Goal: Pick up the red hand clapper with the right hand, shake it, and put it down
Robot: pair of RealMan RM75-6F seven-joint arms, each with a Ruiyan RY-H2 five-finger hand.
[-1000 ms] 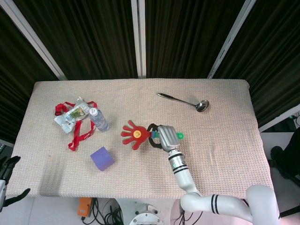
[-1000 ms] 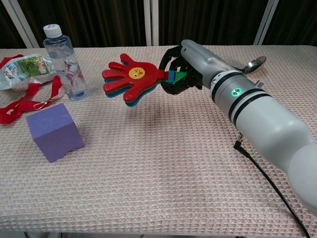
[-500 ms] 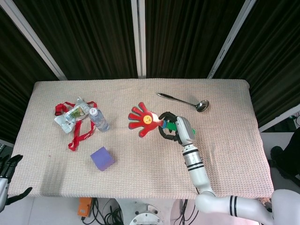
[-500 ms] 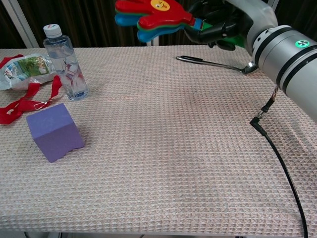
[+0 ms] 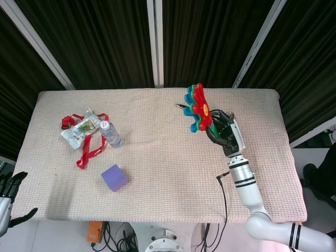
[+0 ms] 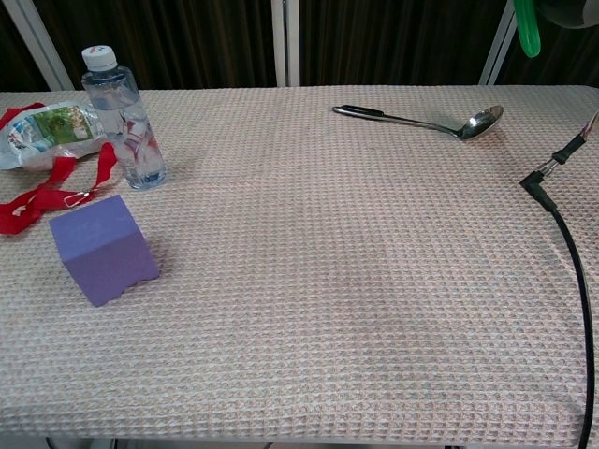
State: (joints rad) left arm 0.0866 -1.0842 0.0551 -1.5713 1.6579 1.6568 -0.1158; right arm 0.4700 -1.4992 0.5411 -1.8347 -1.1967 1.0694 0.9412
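My right hand [image 5: 224, 130] is raised high over the right half of the table and grips the handle of the red hand clapper [image 5: 198, 107]. The clapper's red, blue and green palms stand nearly on edge, pointing up and to the left of the hand. In the chest view only the green tip of the clapper's handle [image 6: 527, 26] and a sliver of the hand [image 6: 573, 11] show at the top right corner. My left hand [image 5: 9, 198] hangs off the table's front left corner with its fingers apart and nothing in it.
A metal ladle [image 6: 421, 120] lies at the back right, partly hidden behind the clapper in the head view. A water bottle [image 6: 124, 103], a packet with a red lanyard [image 6: 49, 126] and a purple cube [image 6: 103, 247] sit on the left. A black cable [image 6: 567, 243] trails along the right side.
My right arm has lifted the clapper up and swung it right, from the table's middle to above the ladle. The clapper has turned from lying flat to standing nearly on edge.
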